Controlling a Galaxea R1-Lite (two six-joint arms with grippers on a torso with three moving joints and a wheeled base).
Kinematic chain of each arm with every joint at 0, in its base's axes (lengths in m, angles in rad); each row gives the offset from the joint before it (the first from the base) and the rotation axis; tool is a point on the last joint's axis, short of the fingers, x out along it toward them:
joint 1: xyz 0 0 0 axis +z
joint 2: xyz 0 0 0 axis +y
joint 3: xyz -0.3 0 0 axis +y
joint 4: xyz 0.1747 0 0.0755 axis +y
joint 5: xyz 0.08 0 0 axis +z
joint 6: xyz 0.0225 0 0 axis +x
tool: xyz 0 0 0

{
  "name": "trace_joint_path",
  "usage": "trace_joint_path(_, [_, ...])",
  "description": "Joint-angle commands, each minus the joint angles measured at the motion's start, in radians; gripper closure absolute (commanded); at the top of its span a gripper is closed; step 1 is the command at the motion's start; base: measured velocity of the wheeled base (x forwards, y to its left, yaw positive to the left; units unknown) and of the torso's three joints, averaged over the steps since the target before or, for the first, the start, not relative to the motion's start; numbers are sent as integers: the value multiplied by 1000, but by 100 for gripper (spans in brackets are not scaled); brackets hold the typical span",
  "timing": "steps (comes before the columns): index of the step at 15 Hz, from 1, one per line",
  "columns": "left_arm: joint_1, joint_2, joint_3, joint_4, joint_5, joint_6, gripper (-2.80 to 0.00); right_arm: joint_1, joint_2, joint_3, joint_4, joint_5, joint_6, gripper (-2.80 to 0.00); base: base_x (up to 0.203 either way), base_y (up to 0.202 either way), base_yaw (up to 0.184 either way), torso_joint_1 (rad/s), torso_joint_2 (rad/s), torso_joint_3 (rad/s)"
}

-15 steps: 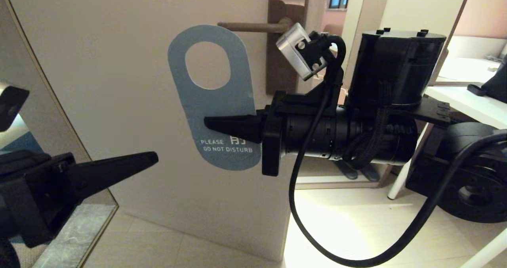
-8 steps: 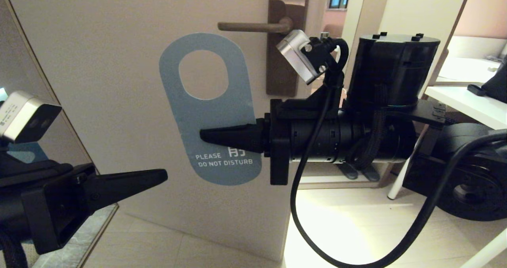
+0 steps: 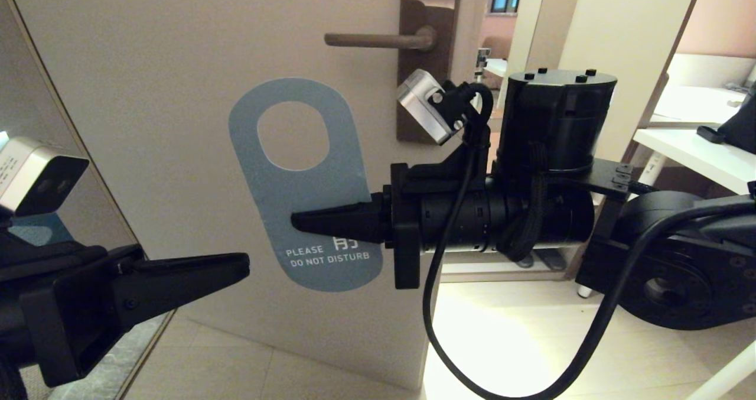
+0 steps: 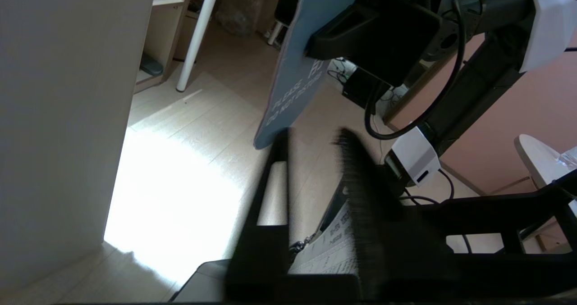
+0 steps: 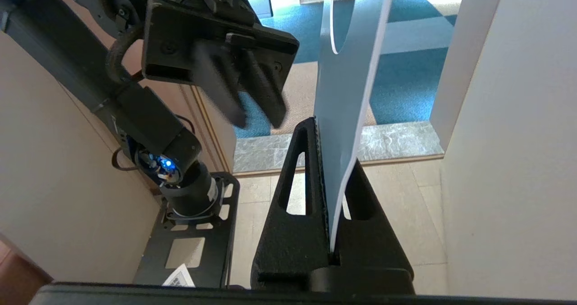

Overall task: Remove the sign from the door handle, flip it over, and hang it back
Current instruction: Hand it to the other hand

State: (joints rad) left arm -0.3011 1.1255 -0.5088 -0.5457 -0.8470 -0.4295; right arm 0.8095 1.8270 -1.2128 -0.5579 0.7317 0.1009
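The pale door (image 3: 177, 63) fills the far side of the scene, its door handle (image 3: 378, 39) pointing left from a tall bronze plate (image 3: 428, 10), bare. Below and left of it, clear of the lever, the sign (image 3: 298, 187) hangs upright with its blue face outward, reading "PLEASE DO NOT DISTURB" near the bottom. The right gripper (image 3: 307, 223) reaches in from the right, jaws clamped on the sign's lower right edge. The left gripper (image 3: 239, 267) sits low on the left, near the sign's bottom, jaws slightly apart and holding nothing.
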Motion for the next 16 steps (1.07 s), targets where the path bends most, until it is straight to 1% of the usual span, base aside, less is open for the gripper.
trace_joint_path(1, [-1,-3,13,-11,-4,-3,-280,-1,17,-1,-4,5,0,0,0,0,0,0,0,0])
trace_joint_path(6, [-2,17,19,-14,-4,-2,-280,0,34,-23,-4,5,2,0,0,0,0,0,0,0])
trace_joint_path(7, [-3,22,19,-21,-4,-2,-280,0,35,-28,-4,5,18,0,0,0,0,0,0,0])
trace_joint_path(9, [-4,43,27,-56,-4,-1,-280,5,35,-47,-18,5,70,0,0,0,0,0,0,0])
trace_joint_path(12, [-5,83,45,-150,-4,-2,-280,3,51,-57,-54,3,75,0,0,0,0,0,0,0])
trace_joint_path(16, [-18,91,60,-172,-4,1,-280,3,54,-54,-54,3,72,0,0,0,0,0,0,0])
